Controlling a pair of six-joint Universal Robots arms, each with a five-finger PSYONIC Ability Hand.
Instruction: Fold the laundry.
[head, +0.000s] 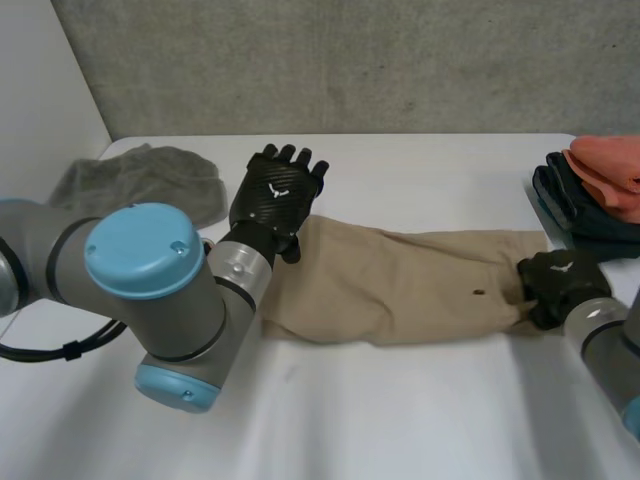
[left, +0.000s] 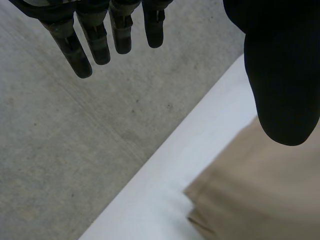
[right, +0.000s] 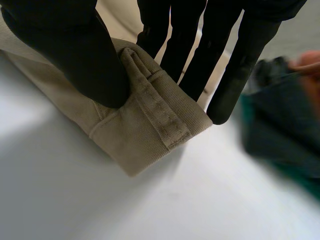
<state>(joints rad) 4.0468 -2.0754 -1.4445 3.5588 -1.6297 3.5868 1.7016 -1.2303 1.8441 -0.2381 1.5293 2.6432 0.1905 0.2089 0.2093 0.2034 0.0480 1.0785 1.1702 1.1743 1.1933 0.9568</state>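
One pair of tan twill trousers (head: 400, 285) lay stretched across the white table (head: 400, 420), seemingly doubled leg on leg. At its right end the right hand (head: 558, 282) pinched a stitched corner between thumb and straight fingers. Over its left end the left hand (head: 275, 190) hovered, fingers straight and apart, holding nothing. The crosswise folds apparently remained. Beyond the left end sat a crumpled grey cloth (head: 140, 180), unfolded; beyond the right, a stack of folded dark-blue and orange garments (head: 590, 195). No writing was readable.
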